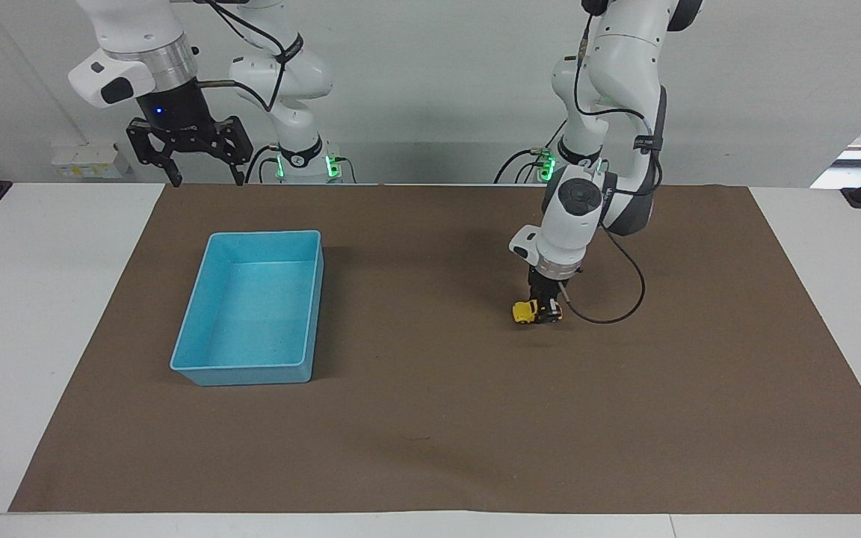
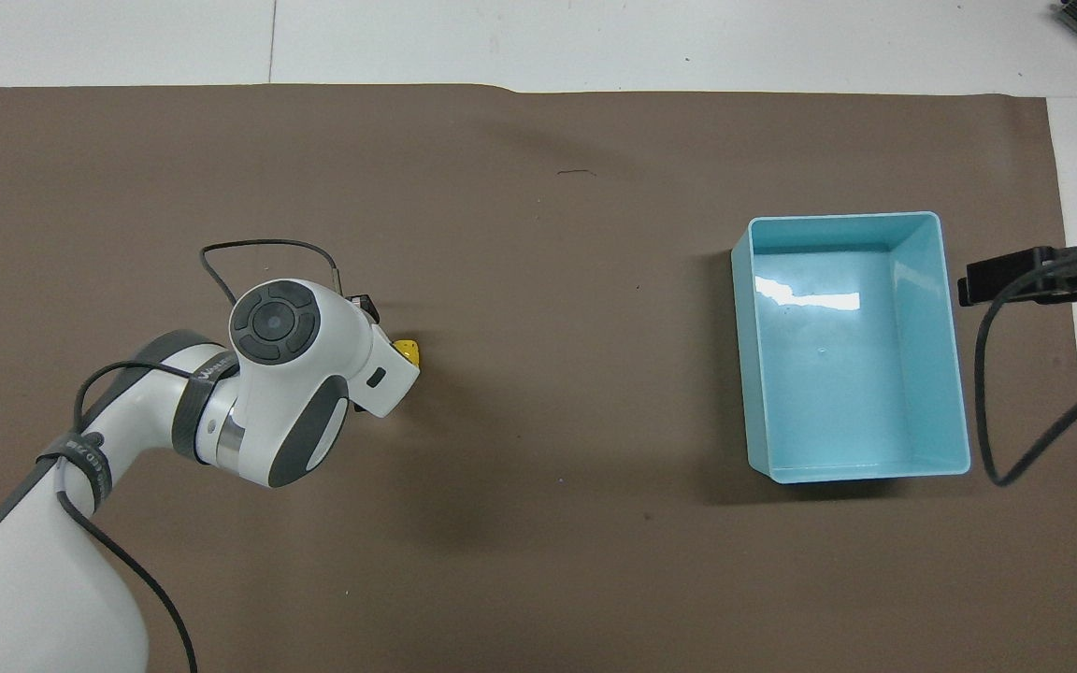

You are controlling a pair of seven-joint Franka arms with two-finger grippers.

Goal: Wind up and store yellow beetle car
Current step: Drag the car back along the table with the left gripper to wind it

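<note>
Yellow beetle car (image 1: 529, 311) on brown mat (image 1: 430, 418), well apart from light blue bin (image 1: 199, 366), toward left arm's end of table. Left gripper (image 1: 546, 308) down at car, fingers pinching it. Right gripper (image 1: 202, 178) waits raised near bin's robot-side end, fingers spread, holding nothing. Bin holds nothing.

One yellow beetle car (image 1: 528, 311), one light blue bin (image 1: 251, 310), one brown mat (image 1: 445, 418), and two arms.
</note>
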